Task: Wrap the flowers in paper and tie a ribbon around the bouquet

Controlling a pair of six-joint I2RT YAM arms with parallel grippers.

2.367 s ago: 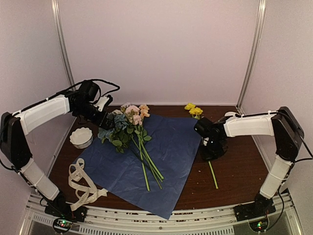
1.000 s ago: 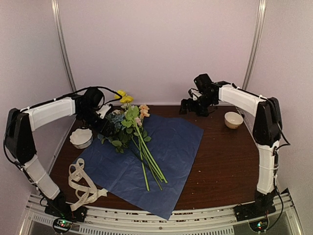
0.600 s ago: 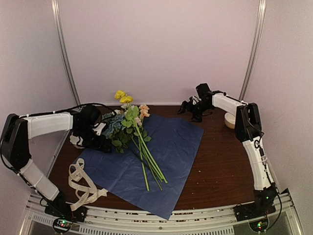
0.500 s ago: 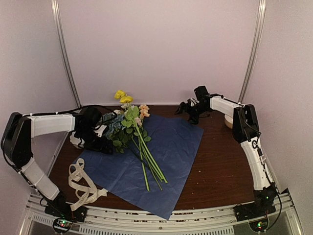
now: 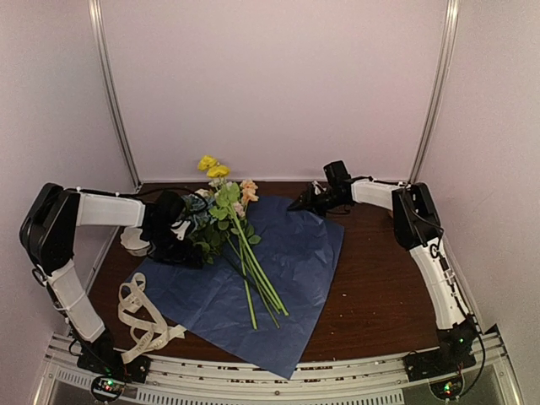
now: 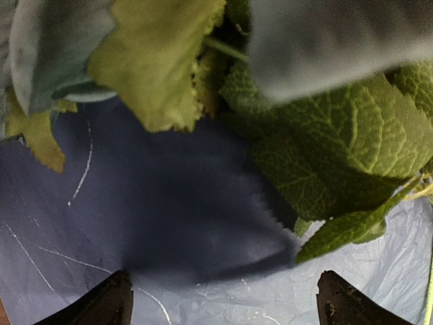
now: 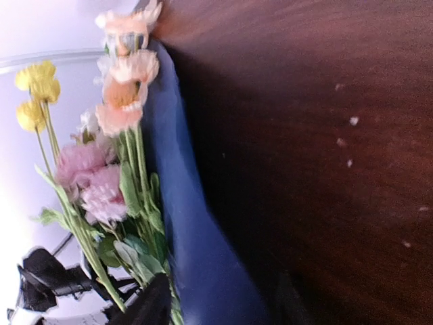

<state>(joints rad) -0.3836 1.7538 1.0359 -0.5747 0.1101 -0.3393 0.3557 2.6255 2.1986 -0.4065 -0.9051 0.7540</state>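
Flowers (image 5: pixel 229 221): slantwise on the paper (image 5: pixel 295 261), blooms at its far-left corner, stems toward the middle, apparently laid ready for rolling.
Paper: flat on the surface (image 5: pixel 380 278), navy face up.
Left gripper (image 6: pixel 224 306): jaws spread wide, low beside the leaves, holding nothing.
Right gripper (image 7: pixel 220 301): jaws apart astride the paper's far-right edge, probably to fold it over.
Ribbon (image 5: pixel 143 316): loose at near-left, off the paper.

Pale lilac walls (image 5: pixel 270 84), metal posts (image 5: pixel 114 93), a dark wooden table (image 5: pixel 384 278)
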